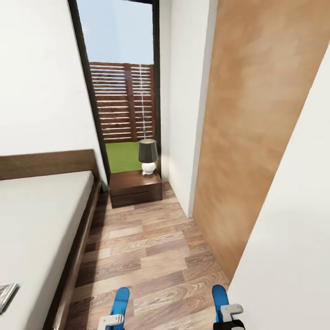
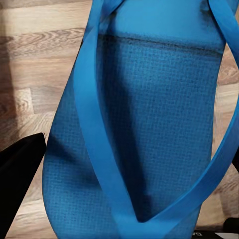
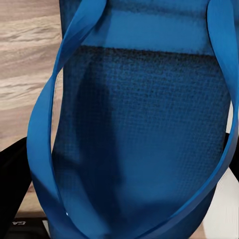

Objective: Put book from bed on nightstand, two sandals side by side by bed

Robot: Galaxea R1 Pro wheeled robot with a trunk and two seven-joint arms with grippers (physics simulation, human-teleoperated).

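Each bright blue flat flip-flop sandal, left (image 1: 120,300) and right (image 1: 220,297), rides clamped in its claw, left claw (image 1: 111,321) and right claw (image 1: 229,314), above the wood-plank floor (image 1: 151,247) beside the light-grey, dark-framed bed (image 1: 41,215), long axes pointing ahead toward the dark wooden nightstand (image 1: 135,187); released unevenly, they could land skewed or apart.

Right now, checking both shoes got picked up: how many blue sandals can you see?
2. One sandal is at the left claw, the other sandal at the right claw, both over the wood floor beside the bed.
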